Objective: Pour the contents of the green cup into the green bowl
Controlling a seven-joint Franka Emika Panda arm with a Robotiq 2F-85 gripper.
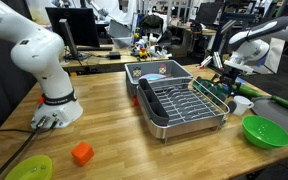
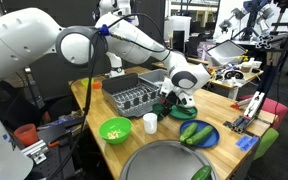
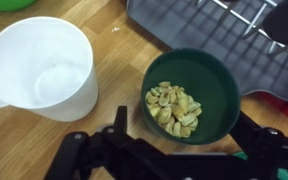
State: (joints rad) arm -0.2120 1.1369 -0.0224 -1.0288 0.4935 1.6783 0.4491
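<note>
The green cup (image 3: pixel 192 95) is a small dark-green cup holding pale nuts, standing on the wooden table. In the wrist view it sits between my gripper's (image 3: pixel 184 132) two black fingers, which are spread on either side of it; a gap shows at the left finger. The gripper is low beside the dish rack in both exterior views (image 1: pixel 225 76) (image 2: pixel 177 97), and it partly hides the cup there. The green bowl (image 1: pixel 266 131) (image 2: pixel 115 129) is bright lime and stands apart on the table; its edge shows at the wrist view's top left (image 3: pixel 4 4).
A small white cup (image 3: pixel 41 68) (image 1: pixel 242 103) (image 2: pixel 150 122) stands right beside the green cup. A grey dish rack (image 1: pixel 179 100) (image 2: pixel 134 95) is close by. A blue plate with green vegetables (image 2: pixel 196 133), a yellow-green dish (image 1: pixel 29 168) and an orange block (image 1: pixel 81 153) lie further off.
</note>
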